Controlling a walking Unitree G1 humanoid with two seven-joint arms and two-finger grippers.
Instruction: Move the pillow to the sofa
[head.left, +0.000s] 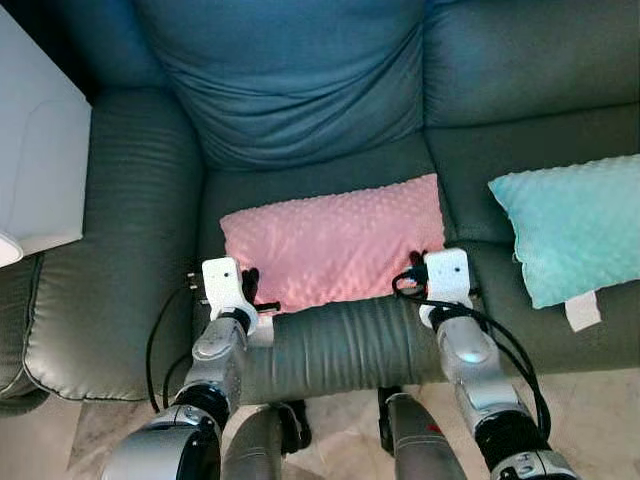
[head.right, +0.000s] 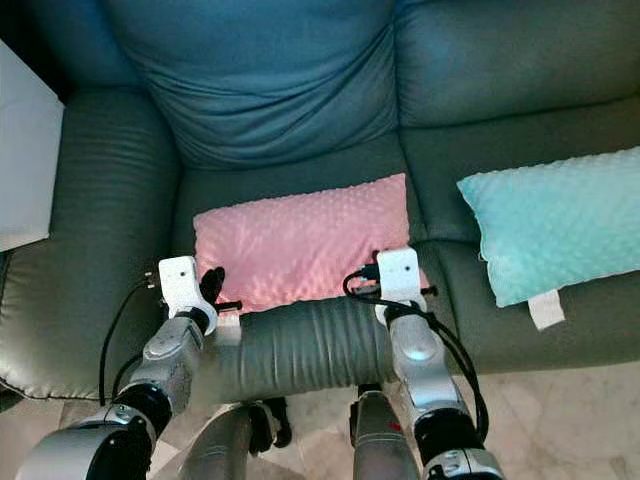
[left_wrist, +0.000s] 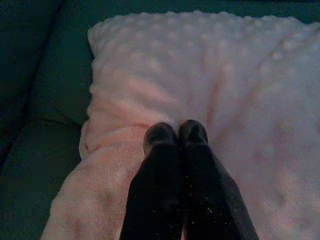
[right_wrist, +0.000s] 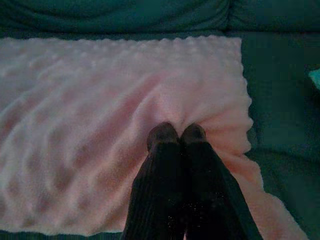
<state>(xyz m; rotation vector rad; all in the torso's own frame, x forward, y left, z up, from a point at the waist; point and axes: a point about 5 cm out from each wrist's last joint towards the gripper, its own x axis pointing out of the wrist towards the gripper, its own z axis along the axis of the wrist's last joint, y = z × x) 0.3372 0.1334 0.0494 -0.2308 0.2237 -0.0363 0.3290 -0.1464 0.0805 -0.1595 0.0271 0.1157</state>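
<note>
pillow (head.left: 335, 241) on sofa (head.left: 300, 100), both grippers (left_wrist: 175, 131) (right_wrist: 176, 132) pinching it

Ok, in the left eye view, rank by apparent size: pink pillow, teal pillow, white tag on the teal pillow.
1. Pink pillow, largest.
2. Teal pillow, smaller as seen, but cut off by the frame edge, so unsure.
3. White tag, smallest.

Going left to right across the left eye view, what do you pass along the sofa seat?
White furniture → sofa armrest → left gripper → pink pillow → right gripper → teal pillow.
</note>
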